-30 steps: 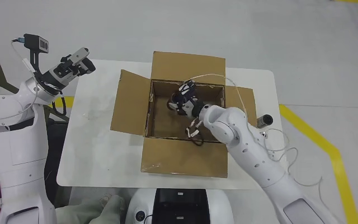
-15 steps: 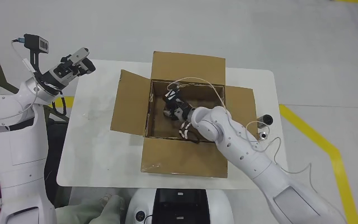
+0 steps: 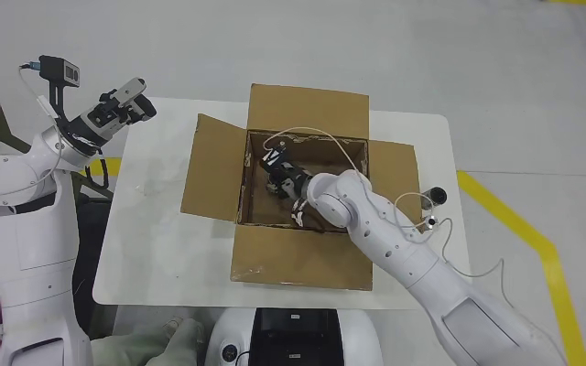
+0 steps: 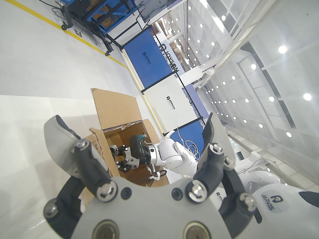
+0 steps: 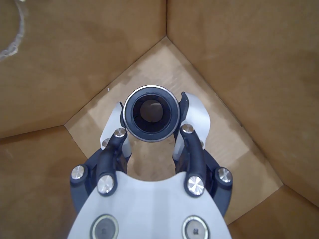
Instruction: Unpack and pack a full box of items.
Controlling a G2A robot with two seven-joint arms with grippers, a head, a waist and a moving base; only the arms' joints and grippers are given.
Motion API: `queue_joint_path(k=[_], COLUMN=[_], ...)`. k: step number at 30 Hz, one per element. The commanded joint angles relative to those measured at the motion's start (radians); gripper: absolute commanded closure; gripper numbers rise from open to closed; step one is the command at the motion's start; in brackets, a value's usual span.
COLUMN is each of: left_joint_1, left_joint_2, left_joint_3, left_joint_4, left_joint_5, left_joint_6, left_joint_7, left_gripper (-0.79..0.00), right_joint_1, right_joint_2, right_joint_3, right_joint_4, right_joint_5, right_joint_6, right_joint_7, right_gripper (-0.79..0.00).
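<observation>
Item: black ring w/ metal rim [image 5: 152, 131], between right claw's opening fingers, low in cardboard box [image 3: 302, 261] nr a corner. Left claw [image 4: 134, 125]: spread wide, empty, over desk [image 3: 156, 238] edge. Risk: ring is being let go; slip/roll probable if knocked on box wall.

Box [image 3: 302, 261]: matt brown corrugated cardboard. Ring [image 5: 151, 113]: dull black body with bright metal rim. Tabletop [image 3: 156, 238]: smooth, white, matt.

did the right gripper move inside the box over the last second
Yes. The right gripper, opening around a black ring, shifted across the box toward the side wall nearer the left gripper.
</observation>
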Motion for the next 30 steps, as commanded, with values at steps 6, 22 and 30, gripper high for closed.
queue_joint_path(k=[6,22,30], left_joint_1=[0.000,0.000,0.000], left_joint_2=[0.000,0.000,0.000], left_joint_3=[0.000,0.000,0.000], left_joint_4=[0.000,0.000,0.000], left_joint_5=[0.000,0.000,0.000], left_joint_6=[0.000,0.000,0.000], left_joint_7=[0.000,0.000,0.000], left_gripper=[-0.785,-0.785,-0.785], right_joint_1=[-0.015,-0.260,-0.417], right_joint_2=[0.010,0.077,0.107], right_joint_3=[0.043,0.307,0.456], right_joint_4=[-0.074,-0.482,-0.622], right_joint_5=[-0.032,0.109,0.180], right_joint_6=[0.013,0.009,0.067], right_joint_7=[0.023,0.066,0.092], right_gripper=[-0.717,-0.785,-0.785])
